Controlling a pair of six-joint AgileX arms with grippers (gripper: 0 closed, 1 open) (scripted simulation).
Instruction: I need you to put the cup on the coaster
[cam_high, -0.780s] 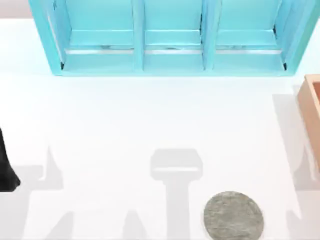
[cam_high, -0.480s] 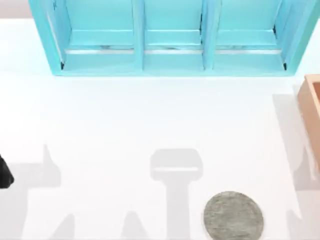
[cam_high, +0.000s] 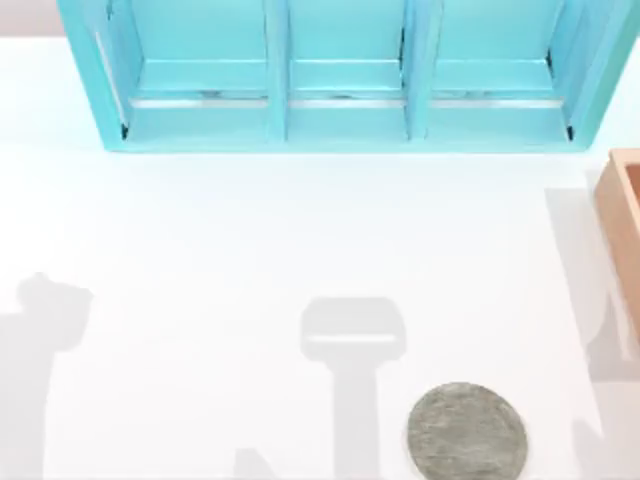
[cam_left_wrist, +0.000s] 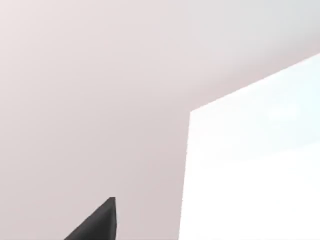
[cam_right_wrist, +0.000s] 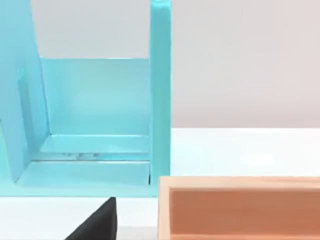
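the coaster (cam_high: 467, 432) lies flat on the white table (cam_high: 200, 230) at about five o'clock in the top view, bare on top. the turquoise shelf unit (cam_high: 345, 75) stands across twelve o'clock, and a tan wooden box (cam_high: 625, 225) sits at the three o'clock edge. grey arm shadows fall at nine and six o'clock.

in the left wrist view a dark fingertip (cam_left_wrist: 97, 222) of the left gripper shows over the table's edge, facing a blank wall — open or closed, i cannot tell. in the right wrist view a dark fingertip (cam_right_wrist: 97, 222) of the right gripper shows before the shelf unit and box — likewise i cannot tell. how far the coaster lies from either gripper cannot be judged.
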